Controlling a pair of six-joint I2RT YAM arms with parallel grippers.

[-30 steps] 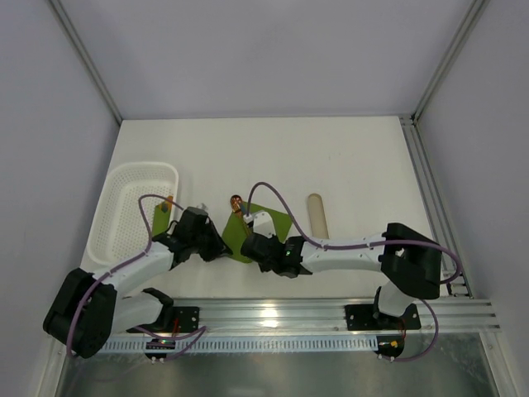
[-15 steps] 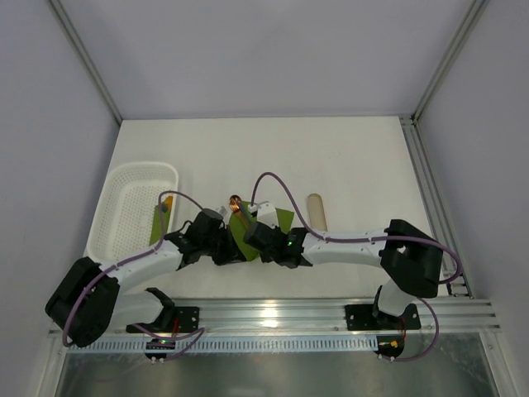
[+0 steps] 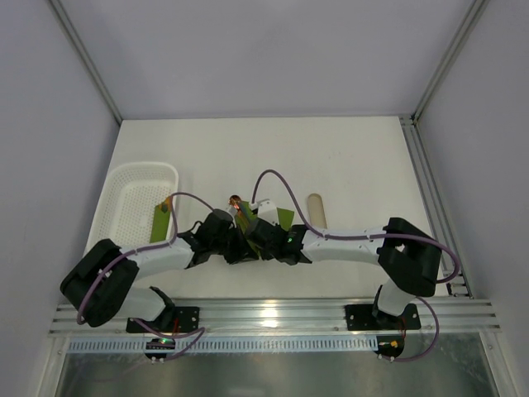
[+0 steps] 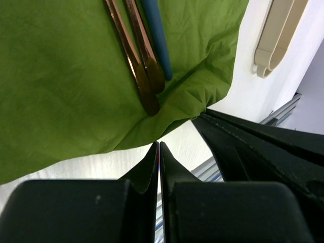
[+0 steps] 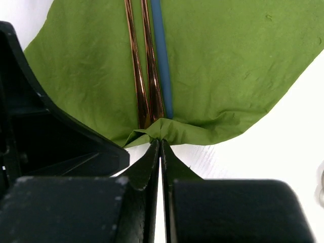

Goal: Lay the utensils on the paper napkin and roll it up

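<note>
The olive-green paper napkin (image 3: 281,218) lies at the table's near middle, also in the left wrist view (image 4: 66,76) and the right wrist view (image 5: 228,66). Two copper-brown utensils (image 5: 144,66) lie side by side on it, next to a thin blue strip (image 5: 161,66); their handle ends show in the left wrist view (image 4: 139,61), and one head sticks out at the far edge (image 3: 235,201). My right gripper (image 5: 160,140) is shut on the napkin's near edge, which bunches over the handle ends. My left gripper (image 4: 158,144) is shut, its tips touching the napkin's edge; no paper shows between them. The two grippers meet (image 3: 245,245).
A white mesh basket (image 3: 124,198) stands at the left, with a second green piece (image 3: 159,222) at its right rim. A pale beige oblong piece (image 3: 316,211) lies right of the napkin, also in the left wrist view (image 4: 276,35). The metal rail runs along the near edge.
My left gripper has moved right to the napkin's near edge, beside the right gripper. The napkin's near part has been bunched up towards the utensils.
</note>
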